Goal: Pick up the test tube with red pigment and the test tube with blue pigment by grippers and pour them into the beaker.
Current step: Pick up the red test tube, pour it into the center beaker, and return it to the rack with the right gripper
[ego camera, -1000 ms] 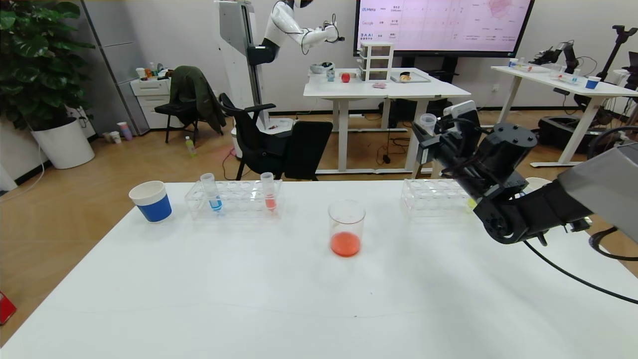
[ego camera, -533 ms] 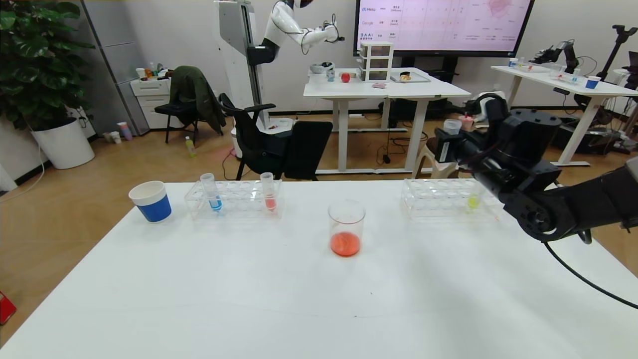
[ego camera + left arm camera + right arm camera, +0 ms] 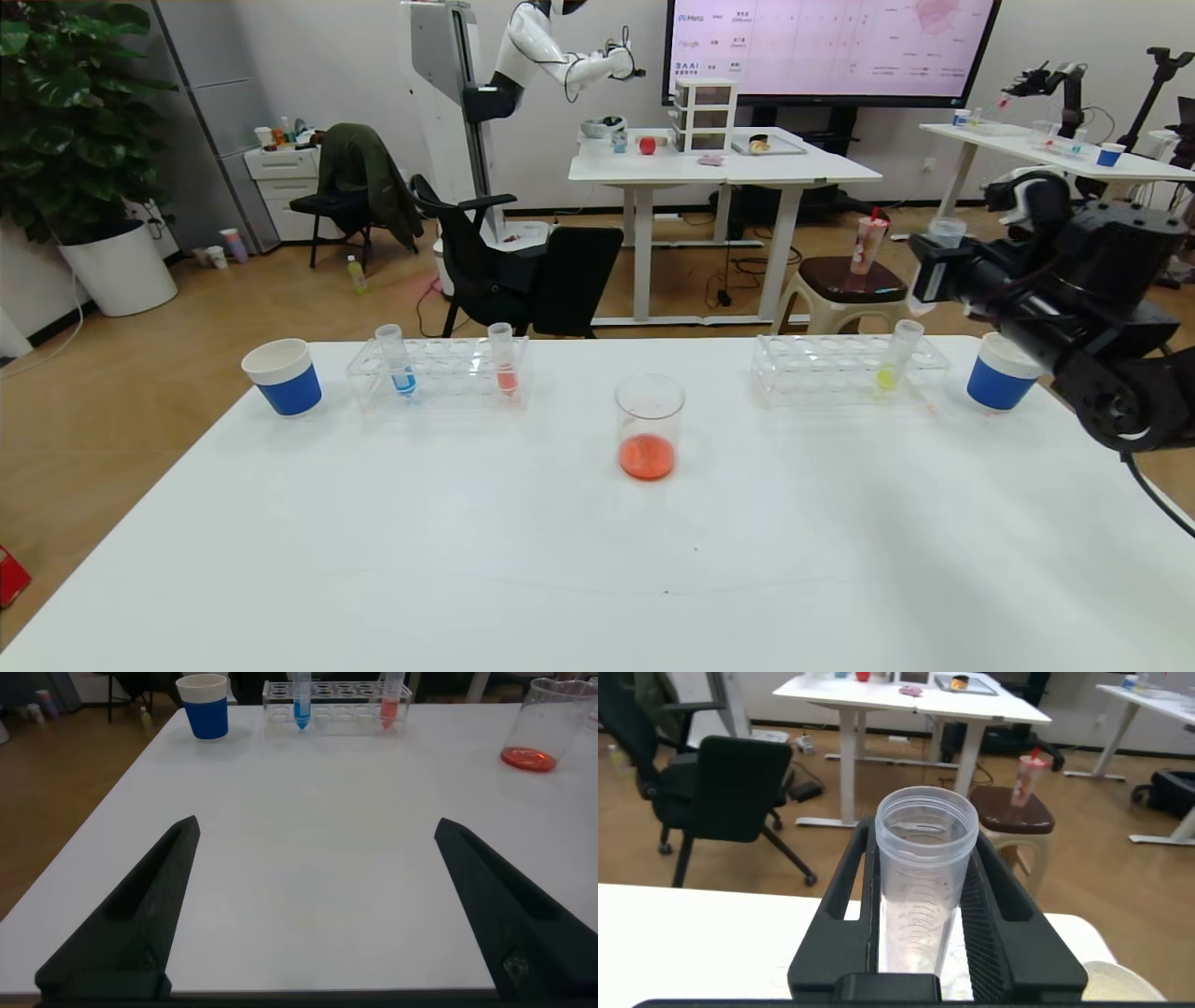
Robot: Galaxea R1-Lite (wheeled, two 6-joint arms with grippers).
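The beaker (image 3: 649, 429) stands mid-table with red liquid at its bottom; it also shows in the left wrist view (image 3: 540, 723). The blue test tube (image 3: 401, 366) stands in the left rack (image 3: 443, 375) and shows in the left wrist view (image 3: 301, 695). My right gripper (image 3: 936, 266) is shut on a clear test tube (image 3: 924, 887), upright, with no liquid visible in it, held above the table's far right beyond the right rack (image 3: 822, 371). My left gripper (image 3: 316, 826) is open and empty, low over the near left of the table.
A salmon-red tube (image 3: 504, 366) stands in the left rack. A yellow-green tube (image 3: 892, 364) stands in the right rack. Blue-sleeved paper cups stand at the far left (image 3: 283, 378) and far right (image 3: 997, 375). A stool (image 3: 845, 280) stands behind the table.
My right arm has swung right and away from the beaker with the tube, uncovering the yellow-green tube and the right cup. Nothing else has moved.
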